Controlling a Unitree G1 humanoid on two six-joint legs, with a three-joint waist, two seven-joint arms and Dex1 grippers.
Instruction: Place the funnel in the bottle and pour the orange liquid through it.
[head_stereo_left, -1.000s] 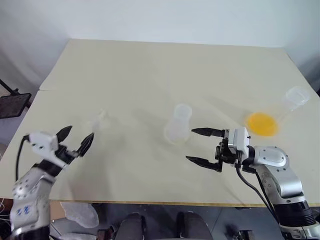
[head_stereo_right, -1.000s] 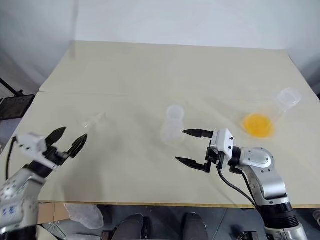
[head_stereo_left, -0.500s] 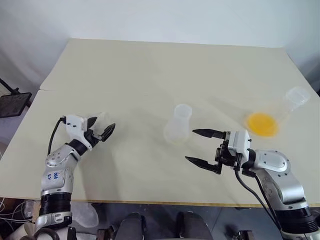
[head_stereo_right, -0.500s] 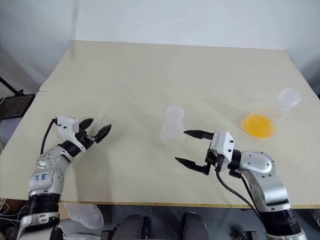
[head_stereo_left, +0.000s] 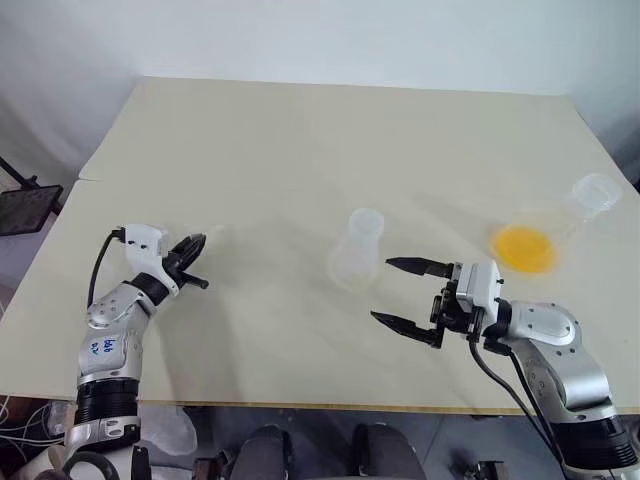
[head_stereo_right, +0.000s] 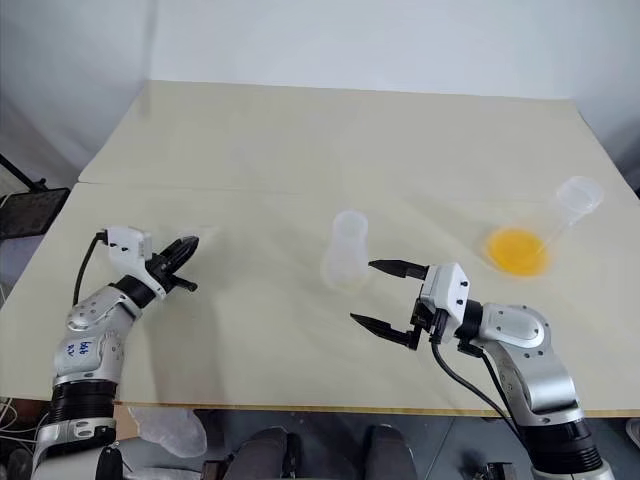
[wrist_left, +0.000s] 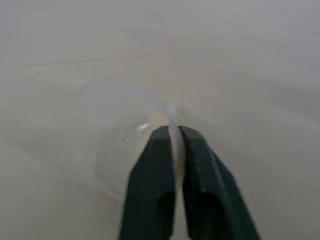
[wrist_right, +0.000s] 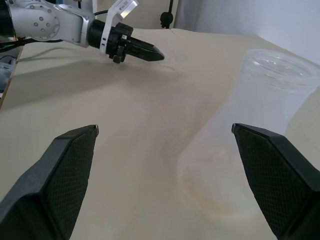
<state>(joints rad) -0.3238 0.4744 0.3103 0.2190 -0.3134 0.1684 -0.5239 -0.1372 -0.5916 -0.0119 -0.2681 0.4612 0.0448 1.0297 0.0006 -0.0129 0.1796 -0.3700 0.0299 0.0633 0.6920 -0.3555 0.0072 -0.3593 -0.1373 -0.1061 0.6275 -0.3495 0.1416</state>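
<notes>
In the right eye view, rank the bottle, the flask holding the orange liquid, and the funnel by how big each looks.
1. flask: largest, standing upright, counting its neck and its base with the orange liquid.
2. bottle: close behind; nearness to the camera makes the top two unsure.
3. funnel: clearly smallest, barely visible at the shut left gripper.

Left gripper (head_stereo_left: 196, 250) moved forward over tabletop (head_stereo_left: 300, 150) to funnel (wrist_left: 120, 125). Its fingers (wrist_left: 155, 175), wide apart a second ago, now pinched together on funnel's rim, seen in left wrist view.
</notes>
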